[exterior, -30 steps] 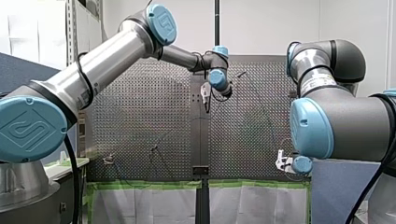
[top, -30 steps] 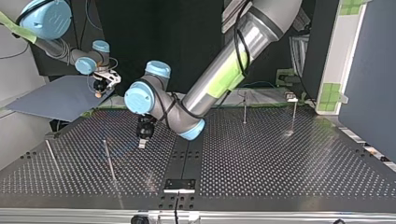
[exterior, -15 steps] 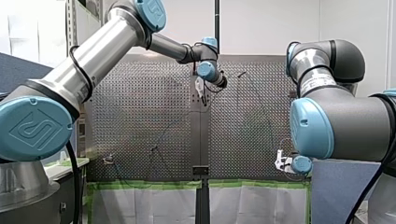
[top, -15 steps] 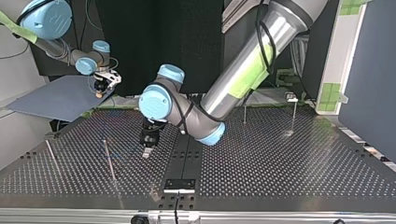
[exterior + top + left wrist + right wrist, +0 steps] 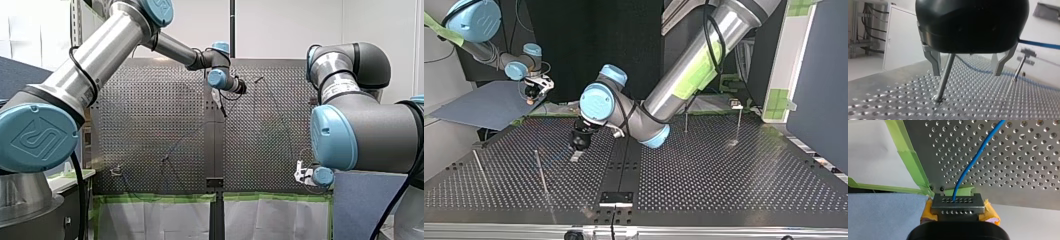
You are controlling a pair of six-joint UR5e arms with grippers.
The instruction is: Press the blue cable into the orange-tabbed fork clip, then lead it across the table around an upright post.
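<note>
The blue cable (image 5: 973,162) leaves my right gripper (image 5: 957,205), whose yellow-padded jaws are shut on it at the table's taped corner, and runs off over the perforated table (image 5: 1023,170). In the top view my right gripper (image 5: 530,97) hangs at the far left corner. My left gripper (image 5: 575,155) hovers low over the table's middle left, open and holding nothing. In the left wrist view its metal fingers (image 5: 934,62) stand apart, with an upright post (image 5: 944,77) ahead, near one finger. The blue cable (image 5: 978,70) lies on the table beyond. A small clip on a post (image 5: 736,105) stands far right.
Thin upright posts (image 5: 541,172) (image 5: 479,167) (image 5: 686,116) rise from the table in the top view. A flat-headed post (image 5: 1021,65) stands ahead of my left gripper, off to one side. Green tape (image 5: 911,162) lines the table's edge, and a grey sheet (image 5: 484,105) lies beyond the corner.
My left arm's wrist has moved toward the front view's left and further away. Its gripper has tilted and stays over about the same spot. My right arm has not moved.
</note>
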